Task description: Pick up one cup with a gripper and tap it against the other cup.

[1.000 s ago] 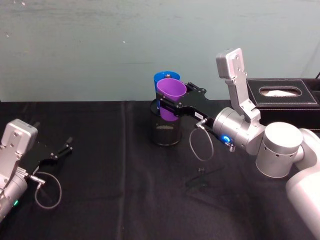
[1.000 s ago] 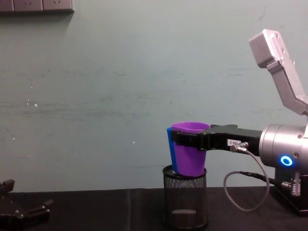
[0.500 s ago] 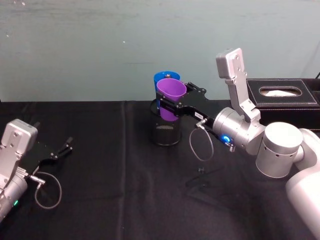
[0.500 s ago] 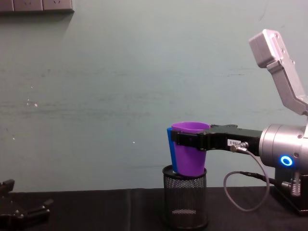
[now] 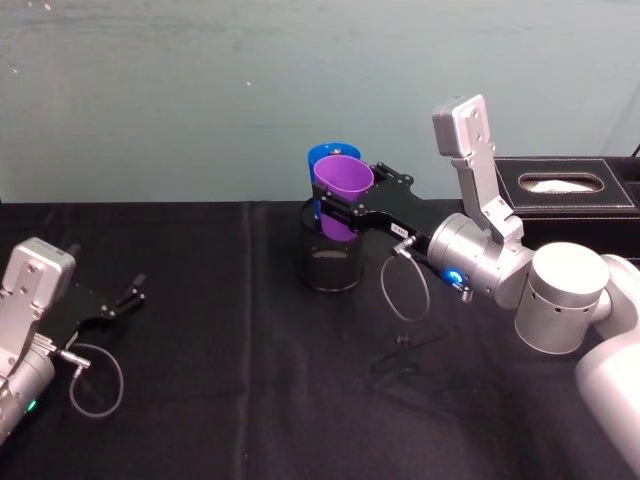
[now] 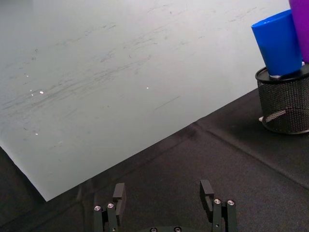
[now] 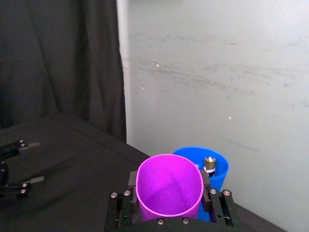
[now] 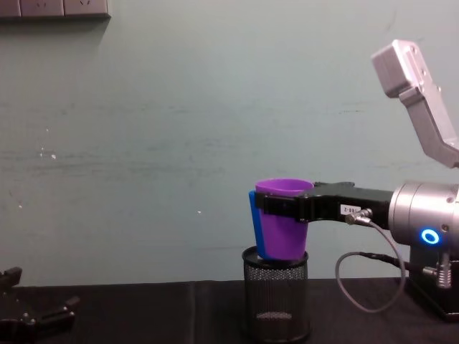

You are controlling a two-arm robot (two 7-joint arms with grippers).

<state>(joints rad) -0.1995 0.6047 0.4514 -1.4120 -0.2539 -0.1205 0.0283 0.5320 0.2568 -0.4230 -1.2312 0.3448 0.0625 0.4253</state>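
The left end effector (image 5: pixel 128 297) lies low at the near left of the black desk (image 5: pixel 230 400), its two fingers spread wide with nothing between them; the left wrist view shows the same open fingers (image 6: pixel 119 193) over bare cloth. A looped grey cable (image 5: pixel 95 378) hangs from that arm.

Farther in, at the middle of the desk, stands a black wire-mesh pen holder (image 5: pixel 330 265). Above its mouth the right end effector (image 5: pixel 345 203), reaching in from the right on a silver-grey arm with a glowing blue ring (image 8: pixel 429 236), is closed on the purple cup (image 5: pixel 343 195), gripping it just below the rim. The cup is upright, mouth up, and in the chest view its base (image 8: pixel 282 247) hangs at about the level of the holder's rim (image 8: pixel 276 256). In the right wrist view the fingers (image 7: pixel 132 179) sit against either side of the cup's wall.

Just behind the purple cup, on the far side, is the blue cup (image 5: pixel 328 156), upright, its base resting on top of the pen holder. The two cups' walls look pressed together or very nearly so; contact cannot be settled.

At the far right of the desk sits a black tissue box (image 5: pixel 565 190).
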